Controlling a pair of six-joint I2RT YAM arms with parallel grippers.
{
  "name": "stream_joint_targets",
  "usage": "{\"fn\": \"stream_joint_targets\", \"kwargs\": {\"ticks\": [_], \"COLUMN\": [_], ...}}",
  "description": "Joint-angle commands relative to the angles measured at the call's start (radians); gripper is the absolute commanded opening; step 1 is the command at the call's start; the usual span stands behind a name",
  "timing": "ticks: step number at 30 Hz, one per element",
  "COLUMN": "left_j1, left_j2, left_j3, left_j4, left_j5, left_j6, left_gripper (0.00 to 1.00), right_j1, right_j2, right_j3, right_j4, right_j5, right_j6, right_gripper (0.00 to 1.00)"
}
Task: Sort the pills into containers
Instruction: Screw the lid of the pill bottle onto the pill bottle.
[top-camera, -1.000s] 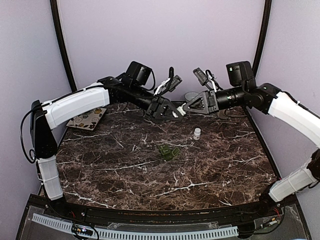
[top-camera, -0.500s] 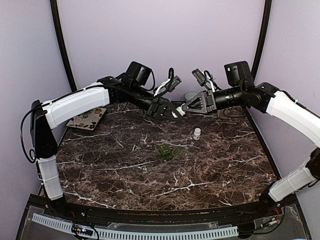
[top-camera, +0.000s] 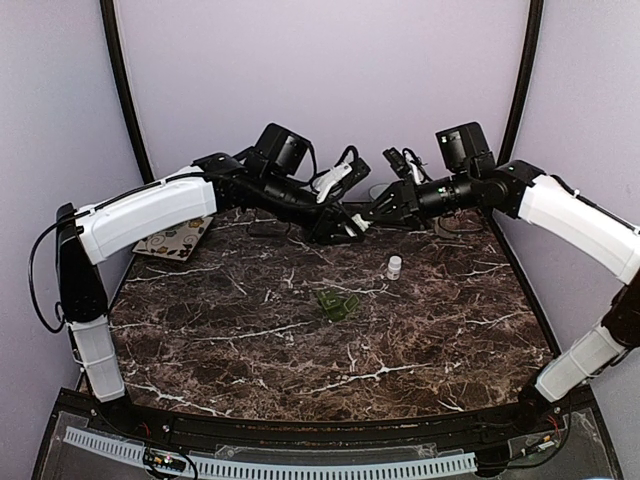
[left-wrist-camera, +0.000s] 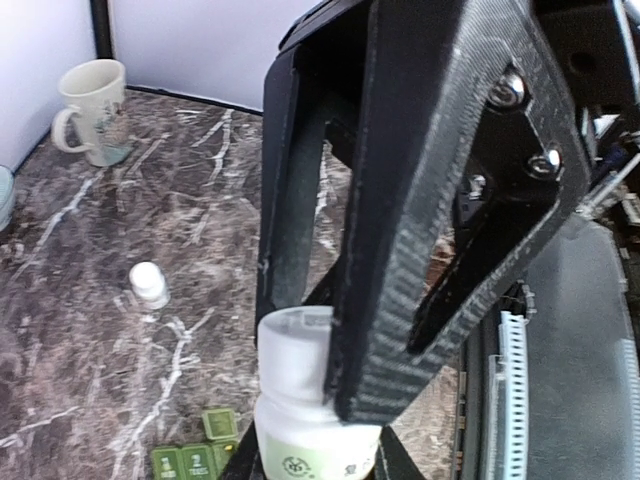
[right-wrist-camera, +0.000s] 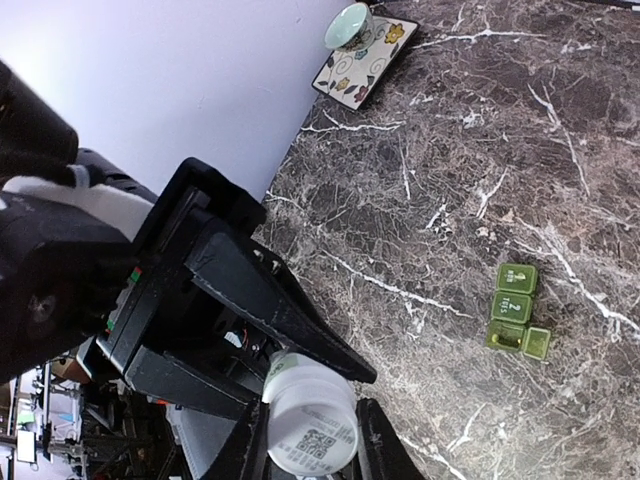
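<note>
A white pill bottle (top-camera: 357, 222) is held in the air between my two grippers at the back centre of the table. My left gripper (top-camera: 344, 226) is shut on its body; in the left wrist view the fingers (left-wrist-camera: 380, 330) clamp the frosted body of the bottle (left-wrist-camera: 300, 420). My right gripper (top-camera: 373, 214) is shut on its cap; the right wrist view shows the QR-coded top of the bottle (right-wrist-camera: 312, 432) between its fingers. A green pill organizer (top-camera: 338, 303) lies on the table below, also in the wrist views (left-wrist-camera: 195, 458) (right-wrist-camera: 515, 318).
A small white cap or vial (top-camera: 394, 266) stands on the marble right of centre. A flowered plate (top-camera: 175, 238) with a teal bowl (right-wrist-camera: 350, 25) sits at the back left. A mug (left-wrist-camera: 93, 98) stands at the back right.
Both wrists have turned and drawn a little toward the back, the right arm shifting left. The bottle stays held between them at about the same spot.
</note>
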Motion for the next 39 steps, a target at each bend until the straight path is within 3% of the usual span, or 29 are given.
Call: {"fn": "stream_joint_targets", "kwargs": {"ticks": [1, 13, 22, 39], "left_j1": [-0.078, -0.178, -0.264, -0.268], "left_j2": [-0.051, -0.144, -0.138, -0.141], "left_j3": [-0.05, -0.258, -0.313, -0.29], "left_j4": [0.163, 0.48, 0.63, 0.523], "left_j5": [-0.177, -0.505, -0.801, -0.754], "left_j6": [0.034, 0.115, 0.2, 0.151], "left_gripper": [0.0, 0.0, 0.0, 0.0], "right_j1": [0.034, 0.034, 0.031, 0.0], "right_j2": [0.031, 0.076, 0.088, 0.033], "right_j3": [0.034, 0.052, 0.053, 0.033], "right_j4": [0.087, 0.119, 0.14, 0.147], "right_j5": [-0.026, -0.015, -0.006, 0.03], "right_j6": [0.085, 0.179, 0.208, 0.17], "right_gripper": [0.09, 0.09, 0.11, 0.45]}}
